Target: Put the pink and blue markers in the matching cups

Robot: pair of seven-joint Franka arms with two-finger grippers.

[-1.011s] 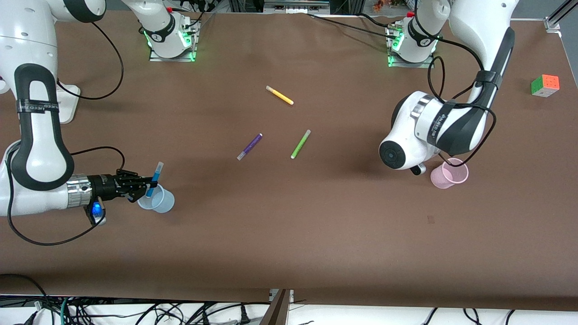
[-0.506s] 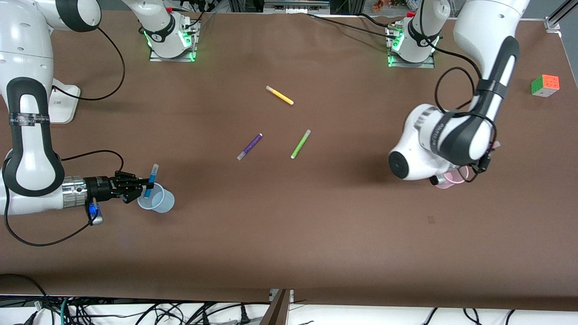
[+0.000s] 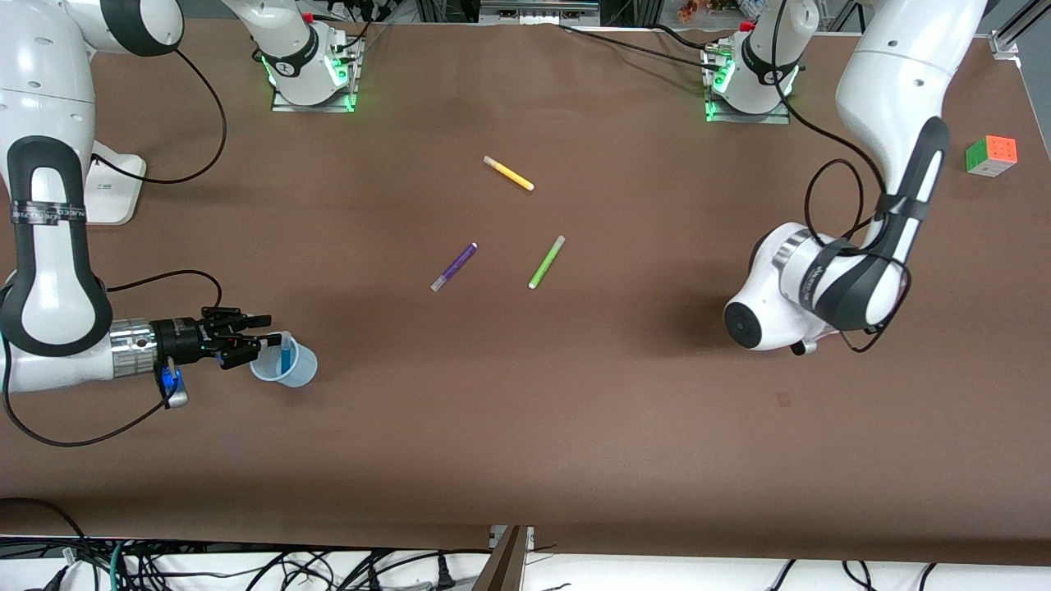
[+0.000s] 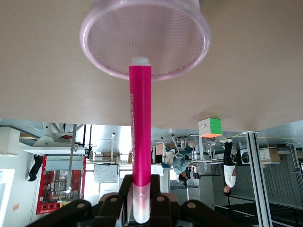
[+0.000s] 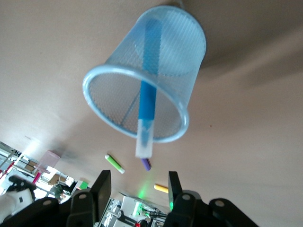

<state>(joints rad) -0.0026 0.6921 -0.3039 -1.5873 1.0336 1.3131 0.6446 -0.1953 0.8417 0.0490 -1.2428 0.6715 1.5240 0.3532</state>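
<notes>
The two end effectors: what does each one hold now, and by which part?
The left end effector holds the pink marker by its capped end. The right end effector holds nothing.

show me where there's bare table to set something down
Widest bare patch: the brown table nearer the front camera than the pale blue plastic cup, and between it and the left arm. Crowded: mid-table, where the purple marker, lime-green marker and yellow marker lie, and beside the cup, where the right gripper hovers open.

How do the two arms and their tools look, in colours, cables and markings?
Both arms are glossy white with black joint sections and loose black cables. Each wears a black band with small white lettering. The right tool is black on a silver wrist ring with a blue light. The left tool is black.
</notes>
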